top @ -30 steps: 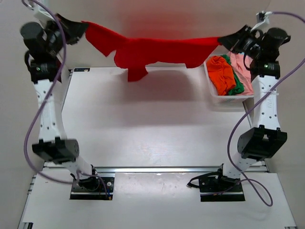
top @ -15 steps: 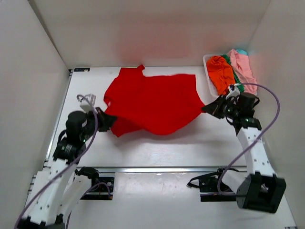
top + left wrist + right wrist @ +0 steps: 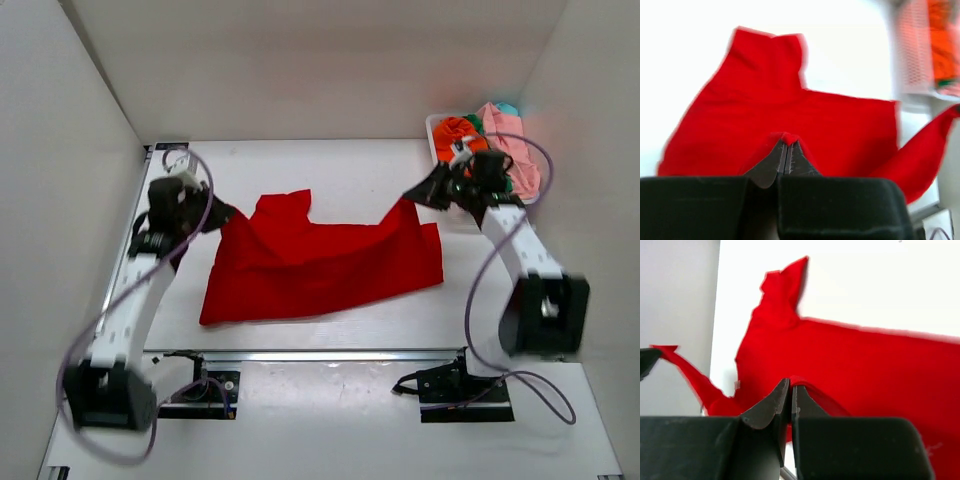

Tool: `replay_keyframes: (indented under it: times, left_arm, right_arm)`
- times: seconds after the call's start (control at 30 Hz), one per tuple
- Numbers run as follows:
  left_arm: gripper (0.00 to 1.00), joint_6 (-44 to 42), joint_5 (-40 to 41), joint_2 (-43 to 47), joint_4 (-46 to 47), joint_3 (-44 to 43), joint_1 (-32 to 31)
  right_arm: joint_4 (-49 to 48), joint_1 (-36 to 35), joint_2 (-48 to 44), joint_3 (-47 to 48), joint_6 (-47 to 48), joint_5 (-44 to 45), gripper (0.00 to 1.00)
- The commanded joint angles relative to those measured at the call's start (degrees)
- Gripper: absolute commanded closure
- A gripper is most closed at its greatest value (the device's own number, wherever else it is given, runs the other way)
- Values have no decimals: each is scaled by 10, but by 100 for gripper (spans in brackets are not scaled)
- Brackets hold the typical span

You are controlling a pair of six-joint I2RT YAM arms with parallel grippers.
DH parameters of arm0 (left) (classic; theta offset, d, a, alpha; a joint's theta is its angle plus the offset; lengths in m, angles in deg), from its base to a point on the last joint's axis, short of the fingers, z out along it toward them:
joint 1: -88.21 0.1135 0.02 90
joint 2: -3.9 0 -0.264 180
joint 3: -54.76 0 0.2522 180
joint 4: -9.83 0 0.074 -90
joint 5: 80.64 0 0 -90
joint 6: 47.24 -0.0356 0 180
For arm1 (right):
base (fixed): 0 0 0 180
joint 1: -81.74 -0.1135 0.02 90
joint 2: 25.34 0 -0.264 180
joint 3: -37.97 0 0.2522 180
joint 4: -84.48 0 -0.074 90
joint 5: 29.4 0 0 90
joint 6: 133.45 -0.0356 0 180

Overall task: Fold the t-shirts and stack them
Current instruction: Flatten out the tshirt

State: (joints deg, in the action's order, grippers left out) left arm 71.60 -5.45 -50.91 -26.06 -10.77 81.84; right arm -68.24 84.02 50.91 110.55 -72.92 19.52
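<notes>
The bright red soft cloth t-shirt (image 3: 320,265) lies spread on the white counter (image 3: 340,170), its long axis running left to right. The left gripper (image 3: 218,214) and right gripper (image 3: 412,193) are each clamped on a corner of the edge opposite the visible sleeve, held up over the rest of the cloth.

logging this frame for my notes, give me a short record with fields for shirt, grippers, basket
shirt in work: red t-shirt, mostly flat on the table, two corners lifted
left gripper: shut on its left corner
right gripper: shut on its right corner
basket: white, far right, holds orange shirt and pink shirt
stack: none seen
</notes>
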Motion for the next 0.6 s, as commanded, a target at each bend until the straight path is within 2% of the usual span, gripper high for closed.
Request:
replay_keyframes:
  times: [0.0,0.03,0.07,0.13,0.17,0.23,0.27,0.33,0.4,0.47,0.57]
  left_arm:
    - [100,-46,-34,-162,56,-124,26]
    - [100,-55,-36,-231,28,-226,34]
    - [100,-69,-27,-291,16,-282,29]
    - [100,-75,-23,-354,-25,-495,42]
    - [100,-77,-14,-384,-35,-547,43]
    - [100,-84,4,-425,-84,-720,52]
    - [100,-83,7,-420,-85,-737,58]
    - [100,-84,1,-356,-49,-680,63]
    - [100,-100,13,-302,-40,-616,59]
    - [100,-119,27,-218,-25,-516,49]
    - [100,-113,33,-118,8,-350,42]
  right_arm:
    - [-26,-9,164,173,24,-8,100]
    - [0,-13,222,273,32,-9,100]
    - [25,-18,240,324,35,-1,99]
    - [57,-29,309,530,41,11,100]
    - [78,-34,319,577,36,10,100]
    - [79,-24,366,709,-5,-14,100]
    - [68,-7,366,719,-18,-36,100]
    - [15,14,336,669,-48,-58,100]
    - [-36,25,266,570,-58,-66,100]
    - [-73,40,217,441,-62,-78,100]
    - [-97,44,155,309,-43,-79,100]
